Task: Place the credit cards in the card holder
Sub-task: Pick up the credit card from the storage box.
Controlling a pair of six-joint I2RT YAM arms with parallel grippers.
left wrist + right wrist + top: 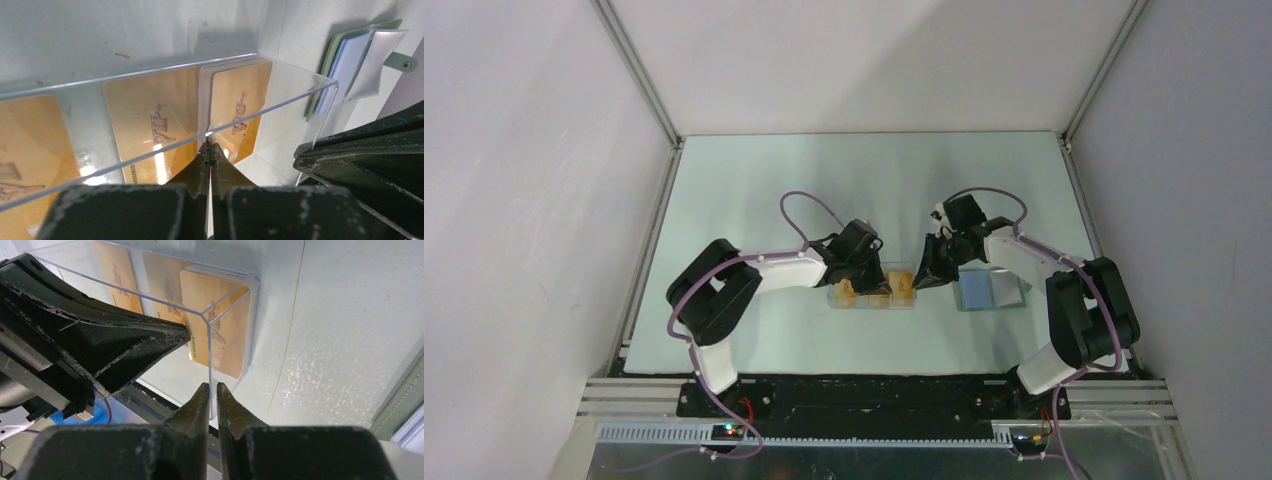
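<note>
The credit cards (pixel 150 117) lie in a clear plastic box (pixel 300 112) at the middle of the counter (pixel 824 190): a stack at the right end, with single cards to its left. The card holder (pixel 991 288) lies open just right of the box, blue inside up. The left gripper (pixel 209 145) is pressed together at the box's long wall, though whether it nips the rim is hard to tell. The right gripper (pixel 213 390) pinches the box's right end wall in a thin gap.

The left arm (pixel 754 275) and right arm (pixel 1064 275) bend in toward the middle. The left fingers (pixel 197 170) are pressed tight together. The right fingers (pixel 195 405) show a thin gap.
</note>
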